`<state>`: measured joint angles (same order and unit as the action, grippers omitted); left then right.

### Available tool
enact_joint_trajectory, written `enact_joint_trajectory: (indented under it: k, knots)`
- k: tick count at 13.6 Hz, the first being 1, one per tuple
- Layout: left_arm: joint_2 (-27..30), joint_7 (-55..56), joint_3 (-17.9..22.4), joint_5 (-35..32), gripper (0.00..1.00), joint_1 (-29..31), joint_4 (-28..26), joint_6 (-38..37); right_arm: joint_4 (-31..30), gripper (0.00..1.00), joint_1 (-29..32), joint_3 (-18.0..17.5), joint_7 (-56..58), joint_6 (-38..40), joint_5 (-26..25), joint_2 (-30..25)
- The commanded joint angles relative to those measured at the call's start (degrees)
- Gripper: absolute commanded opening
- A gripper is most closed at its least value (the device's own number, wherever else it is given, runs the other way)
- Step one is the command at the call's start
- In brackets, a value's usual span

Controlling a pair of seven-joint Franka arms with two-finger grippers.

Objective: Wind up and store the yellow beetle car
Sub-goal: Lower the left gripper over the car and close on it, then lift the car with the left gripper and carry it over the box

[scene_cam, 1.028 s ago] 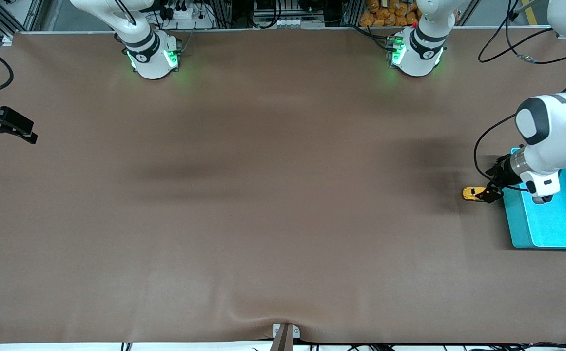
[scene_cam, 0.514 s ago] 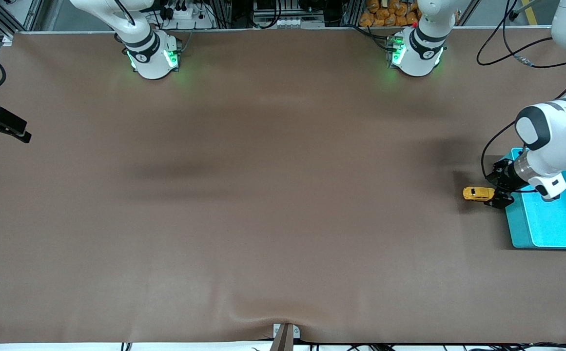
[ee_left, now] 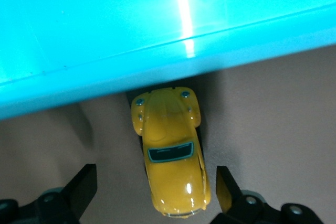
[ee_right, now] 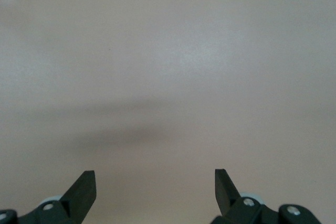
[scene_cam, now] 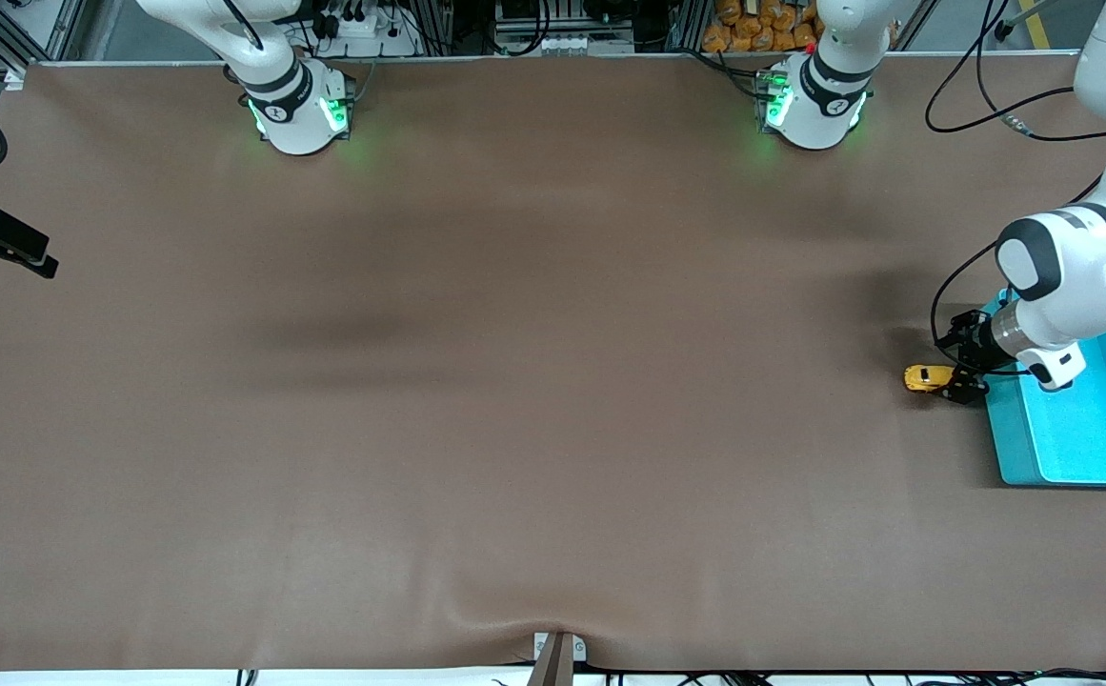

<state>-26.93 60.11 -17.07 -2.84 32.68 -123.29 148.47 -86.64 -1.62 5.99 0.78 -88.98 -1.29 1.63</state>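
We see the left gripper point(scene_cam: 958, 373) low at the table point(scene_cam: 514, 381) toward the left arm's end, its two fingers point(ee_left: 84, 184) spread wide with a gap on either side of the yellow beetle car point(ee_left: 170, 153). Nothing is clamped: in the left wrist view the fingertips stand clear of the car's flanks, one on each side. From the front view the car point(scene_cam: 924, 378) rests on the brown table surface, just beside the turquoise bin point(scene_cam: 1076, 429), outside it, on the side facing the table's middle. In the left wrist view one end of the car nearly meets the bin's wall point(ee_left: 157, 51); we cannot tell whether they actually touch, since shadow fills the seam there.

The left arm bends down over the bin to reach the car.

The right gripper point(scene_cam: 5, 250) waits at the right arm's end of the table, over its edge, fingers point(ee_right: 81, 190) likewise parted and holding nothing; its wrist view shows only bare tabletop.
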Motion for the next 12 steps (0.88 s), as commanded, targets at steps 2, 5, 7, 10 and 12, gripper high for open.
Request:
enact_joint_trajectory:
  k: [2,5,7,10,12]
  knots:
    - [-1.19,0.62,-0.07,-1.38,1.0,0.19,-0.55,3.4,-0.55,1.0,0.66,-0.46,-0.7,0.56,0.76,-1.28]
    - [-0.67,0.71,0.37,-1.46,0.29,0.19,-0.55,3.75,-0.55,1.0,0.57,-0.37,-0.61,0.56,0.76,-1.28]
    - [-0.06,0.62,0.37,-1.82,0.0,0.19,-0.55,3.66,-0.55,1.0,0.66,-0.37,-0.61,0.56,0.76,-1.19]
    - [3.28,0.8,-0.24,-1.82,0.0,-0.25,0.23,1.31,-0.55,1.0,0.75,-0.37,-0.61,0.56,0.76,-1.19]
    - [5.83,0.71,-2.26,-1.82,0.0,-0.25,3.3,-5.79,-0.55,1.0,0.66,-0.37,-0.7,0.47,0.76,-1.19]
